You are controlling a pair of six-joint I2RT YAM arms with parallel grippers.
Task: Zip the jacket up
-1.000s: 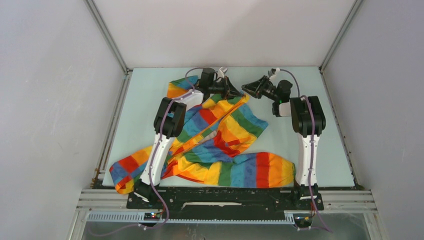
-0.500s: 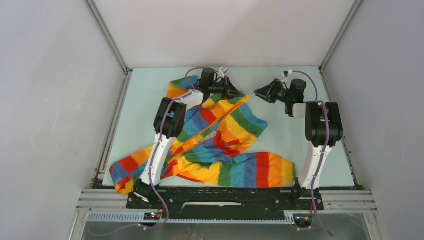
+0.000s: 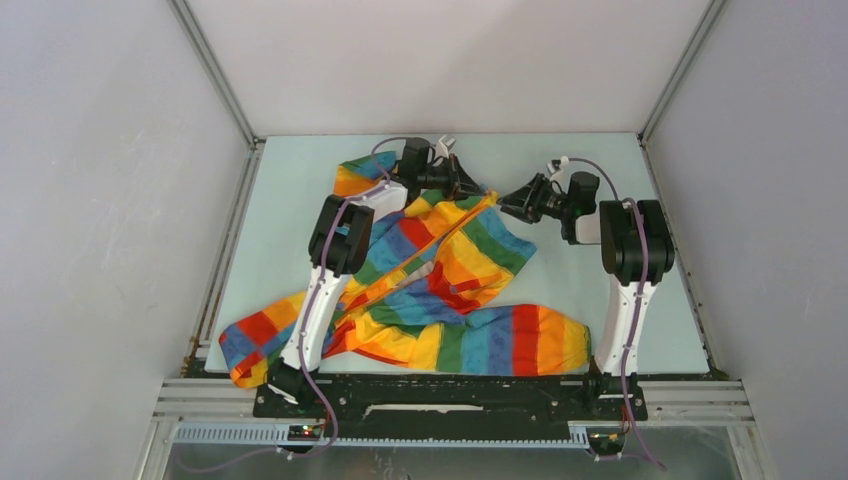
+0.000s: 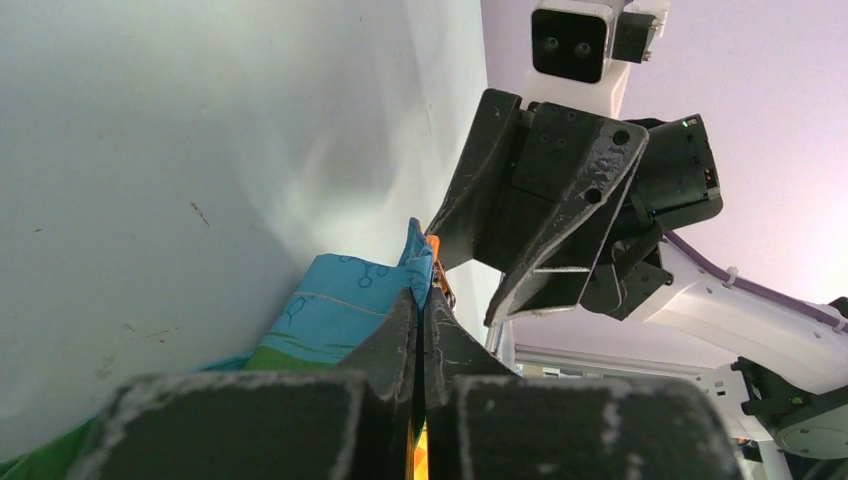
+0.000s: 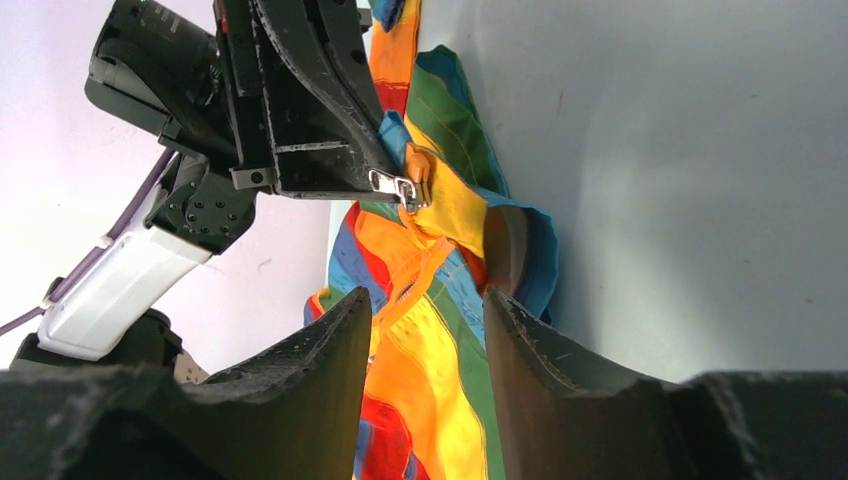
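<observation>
My left gripper (image 3: pixel 476 189) pinches the jacket (image 3: pixel 455 262) at its top edge; my right gripper (image 3: pixel 507 204) hangs spread, empty, just beside.

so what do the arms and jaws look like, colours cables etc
Both the left arm and right arm have white links with black joint housings, and a thin purple cable runs along each. The jaws are black, wedge-shaped, with a rough grainy surface. A small white camera block sits above the right arm's jaws, and a green light glows on its wrist housing.
</observation>
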